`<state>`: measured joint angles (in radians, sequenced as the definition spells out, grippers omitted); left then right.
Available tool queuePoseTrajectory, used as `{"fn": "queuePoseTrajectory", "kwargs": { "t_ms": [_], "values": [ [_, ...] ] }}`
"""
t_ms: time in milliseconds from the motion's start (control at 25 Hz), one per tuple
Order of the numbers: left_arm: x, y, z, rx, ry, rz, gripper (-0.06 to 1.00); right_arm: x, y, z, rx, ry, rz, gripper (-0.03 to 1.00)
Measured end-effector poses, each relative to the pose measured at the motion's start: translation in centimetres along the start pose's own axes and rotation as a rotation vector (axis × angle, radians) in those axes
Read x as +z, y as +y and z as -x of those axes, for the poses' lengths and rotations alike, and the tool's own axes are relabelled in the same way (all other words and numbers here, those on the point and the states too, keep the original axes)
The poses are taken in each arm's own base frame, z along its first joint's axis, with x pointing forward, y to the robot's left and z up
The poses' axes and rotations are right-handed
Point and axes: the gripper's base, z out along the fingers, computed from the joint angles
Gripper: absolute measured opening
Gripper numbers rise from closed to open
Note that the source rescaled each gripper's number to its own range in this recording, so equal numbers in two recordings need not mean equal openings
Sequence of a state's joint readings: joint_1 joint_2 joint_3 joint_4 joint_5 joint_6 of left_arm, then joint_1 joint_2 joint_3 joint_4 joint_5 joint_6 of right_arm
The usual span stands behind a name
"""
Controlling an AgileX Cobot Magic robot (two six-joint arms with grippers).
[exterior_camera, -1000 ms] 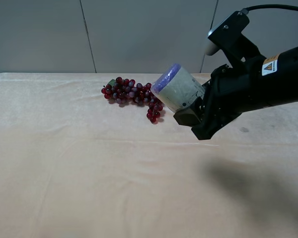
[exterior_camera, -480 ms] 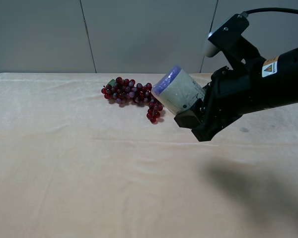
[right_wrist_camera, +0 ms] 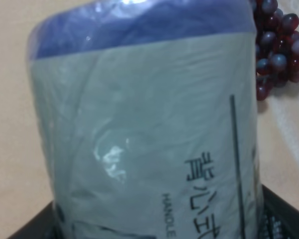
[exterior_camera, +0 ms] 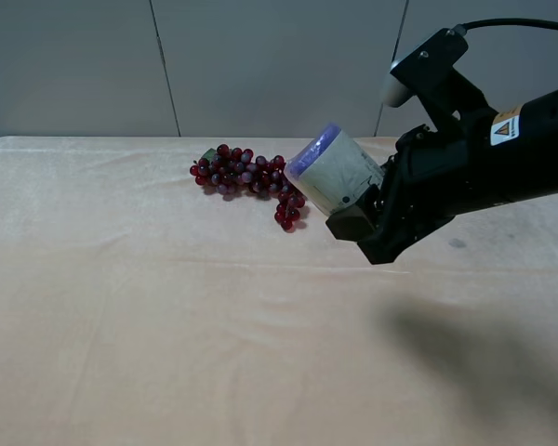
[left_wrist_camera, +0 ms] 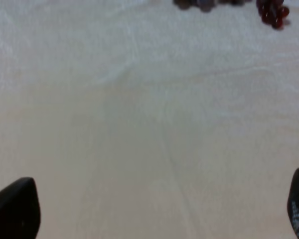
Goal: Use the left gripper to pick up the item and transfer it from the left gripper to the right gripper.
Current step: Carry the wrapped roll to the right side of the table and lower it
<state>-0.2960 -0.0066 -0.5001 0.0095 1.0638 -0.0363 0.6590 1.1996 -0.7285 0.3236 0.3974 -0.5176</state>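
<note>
Your R gripper is clamped on the white can, gripping its lower end. The can hangs in the air above the tan tablecloth, just right of the grape bunch in the ext. view; contact w/ the grapes can't be told. Long axis is tilted, approx. halfway btwn upright and flat: the free purple-blue end points up and toward the left/back wall, the other end sits hidden in the jaws. In the R wrist view the can fills the frame, label text running along its length, black fingers on either side of its base. Your L gripper is spread wide, only bare cloth btwn its tips.
</note>
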Motion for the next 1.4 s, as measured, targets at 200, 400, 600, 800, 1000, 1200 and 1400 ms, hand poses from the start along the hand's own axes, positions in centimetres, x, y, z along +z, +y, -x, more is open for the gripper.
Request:
{"fn": "queuePoseTrajectory", "kwargs": {
  "t_ms": [200, 400, 600, 800, 1000, 1200, 1400],
  "values": [
    [0.1, 0.0, -0.1, 0.0, 0.002, 0.0, 0.99, 0.0, 0.1, -0.1, 0.011, 0.013, 0.009, 0.01],
    [0.1, 0.0, -0.1, 0.0, 0.002, 0.0, 0.99, 0.0, 0.1, -0.1, 0.023, 0.015, 0.013, 0.01],
    [0.1, 0.0, 0.0, -0.008, 0.001, 0.017, 0.99, 0.0, 0.4, -0.6, 0.049, 0.066, 0.041, 0.01],
    [0.1, -0.1, -0.1, -0.077, -0.003, 0.15, 0.98, -0.1, 0.7, -1.2, 0.117, 0.135, 0.073, 0.01],
    [0.1, -0.2, 0.0, -0.174, -0.008, 0.342, 0.98, -0.2, 0.9, -1.4, 0.188, 0.169, 0.082, 0.01],
    [0.1, -0.3, 0.0, -0.225, -0.011, 0.441, 0.98, 0.8, 0.9, -1.9, 0.22, 0.218, 0.088, 0.01],
    [0.1, -0.3, 0.0, -0.226, -0.011, 0.447, 0.98, 4.0, 0.5, -2.9, 0.227, 0.314, 0.082, 0.0]
  ]
}}
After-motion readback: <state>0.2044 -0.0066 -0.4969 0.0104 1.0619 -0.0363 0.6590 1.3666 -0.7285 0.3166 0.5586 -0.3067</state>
